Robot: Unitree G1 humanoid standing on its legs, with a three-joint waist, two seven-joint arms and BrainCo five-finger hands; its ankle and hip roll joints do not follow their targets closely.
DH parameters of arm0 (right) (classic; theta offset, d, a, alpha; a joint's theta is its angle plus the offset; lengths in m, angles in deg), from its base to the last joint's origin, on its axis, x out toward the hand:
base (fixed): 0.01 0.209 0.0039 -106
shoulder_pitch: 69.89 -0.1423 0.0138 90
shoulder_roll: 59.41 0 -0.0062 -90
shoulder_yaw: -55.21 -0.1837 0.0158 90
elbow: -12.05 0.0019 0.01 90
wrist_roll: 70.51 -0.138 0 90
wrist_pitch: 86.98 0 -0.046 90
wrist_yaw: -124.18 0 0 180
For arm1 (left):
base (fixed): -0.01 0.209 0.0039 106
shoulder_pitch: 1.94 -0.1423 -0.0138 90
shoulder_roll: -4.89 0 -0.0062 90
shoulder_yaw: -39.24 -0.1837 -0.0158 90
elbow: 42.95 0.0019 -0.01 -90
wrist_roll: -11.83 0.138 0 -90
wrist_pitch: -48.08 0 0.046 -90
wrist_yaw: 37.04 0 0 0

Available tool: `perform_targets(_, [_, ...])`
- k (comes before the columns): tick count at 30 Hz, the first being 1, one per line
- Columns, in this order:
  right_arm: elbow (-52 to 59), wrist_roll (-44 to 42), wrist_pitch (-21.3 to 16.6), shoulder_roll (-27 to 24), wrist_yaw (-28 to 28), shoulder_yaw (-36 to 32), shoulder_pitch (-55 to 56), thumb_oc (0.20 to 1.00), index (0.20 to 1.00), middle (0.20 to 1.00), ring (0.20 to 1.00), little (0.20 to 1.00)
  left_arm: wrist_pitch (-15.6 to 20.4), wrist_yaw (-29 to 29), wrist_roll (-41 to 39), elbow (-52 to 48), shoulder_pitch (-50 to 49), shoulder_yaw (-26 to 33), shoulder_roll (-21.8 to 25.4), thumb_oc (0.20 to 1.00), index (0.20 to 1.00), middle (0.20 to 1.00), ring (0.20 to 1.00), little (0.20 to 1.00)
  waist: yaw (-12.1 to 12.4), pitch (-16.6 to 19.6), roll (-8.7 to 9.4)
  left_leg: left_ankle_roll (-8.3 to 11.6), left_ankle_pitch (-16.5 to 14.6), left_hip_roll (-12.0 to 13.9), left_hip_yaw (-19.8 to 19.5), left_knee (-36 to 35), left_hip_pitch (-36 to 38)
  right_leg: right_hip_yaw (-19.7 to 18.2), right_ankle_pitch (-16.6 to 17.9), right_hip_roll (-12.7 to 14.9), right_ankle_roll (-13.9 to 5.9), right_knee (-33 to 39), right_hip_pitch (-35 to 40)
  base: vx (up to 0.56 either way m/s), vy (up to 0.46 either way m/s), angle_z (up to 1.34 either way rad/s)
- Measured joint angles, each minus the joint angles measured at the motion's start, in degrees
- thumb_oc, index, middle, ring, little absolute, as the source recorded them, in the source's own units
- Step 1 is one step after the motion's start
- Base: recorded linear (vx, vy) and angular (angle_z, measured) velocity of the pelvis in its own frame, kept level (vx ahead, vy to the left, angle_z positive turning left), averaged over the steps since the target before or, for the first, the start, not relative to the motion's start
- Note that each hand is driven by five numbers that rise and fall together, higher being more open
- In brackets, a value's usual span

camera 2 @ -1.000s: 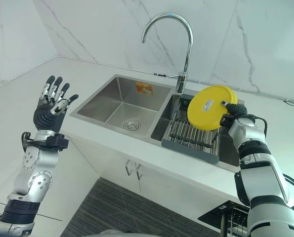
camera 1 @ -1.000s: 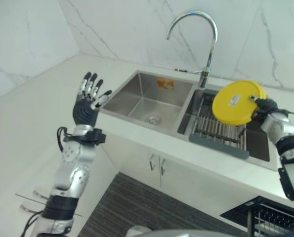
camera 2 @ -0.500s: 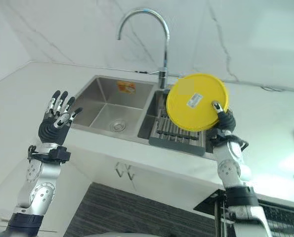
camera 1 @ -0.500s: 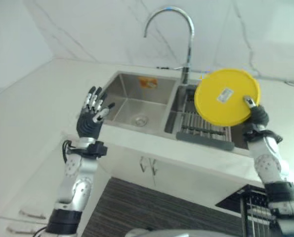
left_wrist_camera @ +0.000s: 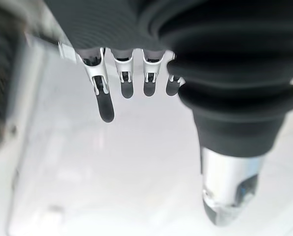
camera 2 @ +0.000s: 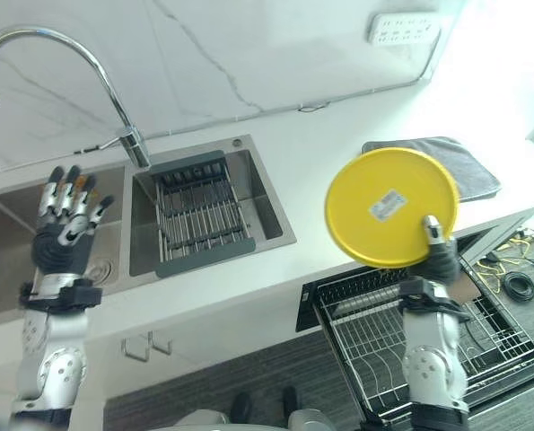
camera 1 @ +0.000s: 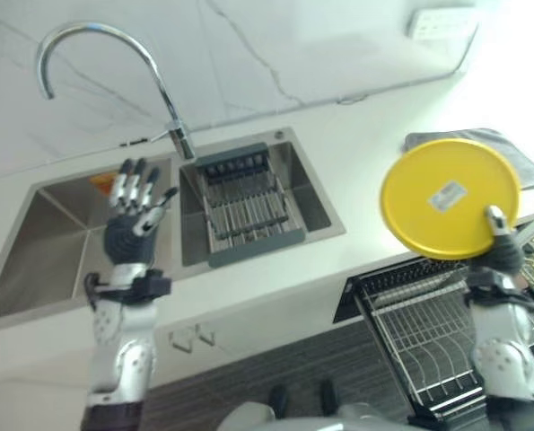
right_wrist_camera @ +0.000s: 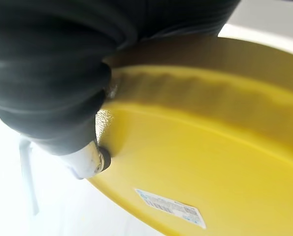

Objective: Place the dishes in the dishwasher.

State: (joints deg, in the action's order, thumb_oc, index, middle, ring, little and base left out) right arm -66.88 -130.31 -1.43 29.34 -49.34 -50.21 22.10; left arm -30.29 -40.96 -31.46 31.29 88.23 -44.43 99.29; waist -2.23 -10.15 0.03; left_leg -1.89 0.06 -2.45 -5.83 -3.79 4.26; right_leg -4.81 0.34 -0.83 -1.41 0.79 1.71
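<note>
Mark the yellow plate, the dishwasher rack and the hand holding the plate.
yellow plate [camera 2: 383,202]: right eye view, middle of its underside.
dishwasher rack [camera 2: 365,332]: right eye view, wire grid left of the arm.
right hand [camera 2: 439,256]: right eye view, dark cover below the thumb.

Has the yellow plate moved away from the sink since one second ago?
Yes. The yellow plate, held by the right hand, was over the sink's drain rack; now it is above the open dishwasher rack.

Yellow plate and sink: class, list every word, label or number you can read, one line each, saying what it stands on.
White sticker on the yellow plate, pinched by the right hand: print too blurred to read.
Orange sticker inside the left sink basin: too small to read.
Nothing else carries legible text.
</note>
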Motion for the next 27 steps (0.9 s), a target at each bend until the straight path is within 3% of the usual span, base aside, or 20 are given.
perform_targets(2, [3.5, 0.0, -0.2, 0.0, 0.0, -0.3, 0.1, 0.200, 0.200, 0.200, 0.200, 0.200, 0.0, -0.2, 0.7, -0.3, 3.0, -3.2, 1.0, 1.000, 1.000, 1.000, 1.000, 1.000, -1.4, 0.0, -0.75, -1.29, 1.8, -0.3, 1.5, -1.1, 0.4, -0.4, -1.0, 0.4, -1.48, -2.7, -1.4, 0.09, 0.223, -0.08])
perform_targets(5, [5.7, 0.1, -0.2, 0.2, 0.2, -0.7, 1.6, 0.200, 0.200, 0.200, 0.200, 0.200, 0.0, -0.3, 2.2, -1.8, 3.1, -4.1, 1.1, 1.000, 1.000, 1.000, 1.000, 1.000, -2.2, 0.1, -1.01, -1.46, 2.2, -1.0, 3.3, -1.1, 2.2, -0.4, -3.1, 1.2, -2.93, -6.4, -1.5, 0.04, 0.144, -0.29])
perform_targets(11, [5.5, -0.3, 0.3, 0.8, 0.3, -2.3, 5.5, 0.200, 0.200, 0.200, 0.200, 0.200, -0.5, 0.2, 2.2, -1.6, 1.3, -3.8, 2.3, 1.000, 1.000, 1.000, 1.000, 1.000, -3.3, -0.4, 0.74, -1.03, 1.9, -1.0, 6.3, -1.0, 3.3, 1.1, -2.7, 1.4, -3.58, -9.0, -4.5, -0.01, 0.056, -0.45])
perform_targets(12, [5.2, -1.4, 0.4, 1.3, 0.3, -2.3, 4.7, 0.200, 0.200, 0.200, 0.200, 0.200, -0.5, 0.6, 2.2, -1.5, 0.7, -3.3, 2.6, 1.000, 1.000, 1.000, 1.000, 1.000, -2.7, -0.6, 1.46, -0.98, 1.8, -0.7, 8.2, -1.0, 3.6, 3.8, -2.3, 1.7, -4.23, -8.8, -4.9, -0.15, -0.079, -1.24])
perform_targets(13, [4.9, -2.4, 0.4, 1.2, 0.2, -1.9, 3.6, 0.200, 0.200, 0.200, 0.200, 0.200, -0.1, 1.2, 2.3, -1.6, -0.1, -3.0, 3.0, 1.000, 1.000, 1.000, 1.000, 1.000, -2.4, -0.8, 2.28, -0.45, 1.0, -0.1, 11.5, -0.4, 3.7, 10.0, -1.6, 2.0, -4.85, -8.4, -5.7, -0.23, -0.073, -1.74])
perform_targets(14, [3.4, -2.4, 0.3, 1.7, 0.1, -0.2, 0.8, 0.200, 0.200, 0.200, 0.200, 0.200, 0.3, 1.8, 2.5, -1.7, -1.8, -1.8, 4.4, 1.000, 1.000, 1.000, 1.000, 1.000, -0.9, -1.5, 3.06, -0.89, -0.1, 1.5, 16.6, 2.0, 3.0, 19.0, -0.2, 2.4, -5.39, -7.1, -6.1, -0.34, -0.049, -2.77])
perform_targets(15, [-1.3, -3.2, 0.3, 1.7, -0.2, 1.7, -4.9, 0.200, 0.200, 0.200, 0.200, 0.200, 0.6, 3.6, 4.1, 0.2, -2.6, -0.9, 4.9, 1.000, 1.000, 1.000, 1.000, 1.000, 2.1, -2.0, 2.91, -3.49, -1.8, 4.6, 23.4, 4.6, 2.4, 34.8, -3.1, 6.5, -4.47, -15.6, -7.4, -0.31, -0.086, -2.67])
perform_targets(16, [-2.7, -3.9, -0.5, 1.2, -0.2, 1.7, -6.5, 0.200, 0.200, 0.200, 0.200, 0.200, 0.9, 4.8, 4.6, 0.7, -2.3, -1.6, 4.6, 1.000, 1.000, 1.000, 1.000, 1.000, 3.1, -1.8, 2.40, -4.78, -2.7, 6.3, 26.8, 4.5, 2.8, 37.7, -5.2, 9.7, -3.00, -23.5, -7.0, -0.26, -0.128, -2.29])
perform_targets(17, [-3.0, -4.4, -1.7, 1.2, -0.1, 1.9, -7.2, 0.200, 0.200, 0.200, 0.200, 0.200, 1.9, 5.4, 4.7, 0.5, -2.0, -1.8, 5.3, 1.000, 1.000, 1.000, 1.000, 1.000, 4.5, -2.0, 1.35, -4.52, -2.7, 7.3, 28.6, 3.2, 3.7, 38.3, -6.7, 11.6, -3.18, -27.3, -6.4, -0.07, -0.144, -1.09])
perform_targets(18, [-2.8, -4.4, -2.9, 1.5, 0.0, 2.4, -7.7, 0.200, 0.200, 0.200, 0.200, 0.200, 3.2, 6.5, 4.7, 0.5, -1.5, -1.8, 5.9, 1.000, 1.000, 1.000, 1.000, 1.000, 6.1, -1.9, 2.27, -3.40, -2.0, 7.3, 27.9, 3.2, 3.7, 35.3, -7.0, 12.4, -4.24, -24.1, -4.3, -0.03, -0.123, -0.96])
perform_targets(20, [-0.7, -4.3, -3.8, 3.3, 0.1, 4.3, -8.1, 0.200, 0.200, 0.200, 0.200, 0.200, 4.2, 8.2, 4.8, 0.5, -0.2, -1.9, 6.8, 1.000, 1.000, 1.000, 1.000, 1.000, 7.0, -1.5, 5.27, -2.58, -1.5, 6.0, 24.7, 4.3, 3.1, 29.2, -3.2, 10.9, -5.22, -3.9, 4.5, 0.03, -0.073, -0.48])
perform_targets(21, [0.1, -4.2, -3.8, 3.4, 0.5, 4.7, -8.3, 0.200, 0.200, 0.200, 0.200, 0.200, 4.4, 9.0, 4.9, 0.5, 0.0, -1.9, 5.3, 1.000, 1.000, 1.000, 1.000, 1.000, 7.2, -1.8, 3.81, -1.72, -1.7, 6.9, 25.0, 5.9, 2.5, 28.8, -1.0, 9.0, -4.10, 0.2, 6.4, 0.04, -0.014, -0.41])
perform_targets(22, [1.0, -3.9, -3.8, 3.1, 1.4, 5.8, -8.0, 0.200, 0.200, 0.200, 0.200, 0.200, 4.6, 9.6, 5.8, -0.3, -0.6, -1.7, 4.6, 1.000, 1.000, 1.000, 1.000, 1.000, 7.5, -1.9, 3.56, -0.33, -3.0, 7.5, 24.8, 8.7, 0.7, 26.8, 0.4, 8.5, -3.20, 3.3, 7.6, 0.07, 0.012, -0.71])
perform_targets(23, [1.4, -3.5, -3.9, 2.2, 1.8, 5.7, -8.0, 0.200, 0.200, 0.200, 0.200, 0.200, 4.8, 9.7, 6.2, -1.4, -1.2, -1.8, 3.8, 1.000, 1.000, 1.000, 1.000, 1.000, 7.6, -1.7, 2.37, 0.59, -2.7, 6.9, 23.0, 5.0, 1.0, 25.4, 0.6, 7.6, -3.01, 4.2, 7.8, 0.08, 0.020, -0.67])
perform_targets(25, [2.2, -3.2, -4.3, -0.2, 3.2, 4.4, -7.1, 0.200, 0.200, 0.200, 0.200, 0.200, 4.8, 9.4, 6.3, -2.9, -1.3, -1.7, 2.8, 1.000, 1.000, 1.000, 1.000, 1.000, 5.8, -1.2, -0.47, 1.22, -0.4, 6.8, 21.6, 0.5, 1.1, 24.3, 0.1, 5.0, -2.69, 4.2, 7.6, 0.09, 0.029, -0.55])
perform_targets(27, [3.2, -3.3, -5.0, -0.5, 4.1, 2.0, -4.0, 0.200, 0.200, 0.200, 0.200, 0.200, 4.7, 9.1, 7.4, -3.7, -2.0, -1.7, 1.9, 1.000, 1.000, 1.000, 1.000, 1.000, 4.8, -0.4, -1.21, 3.25, 1.9, 7.6, 21.4, -0.5, 1.9, 22.7, -0.3, 3.9, -2.58, 4.2, 7.4, 0.06, 0.048, -0.49])
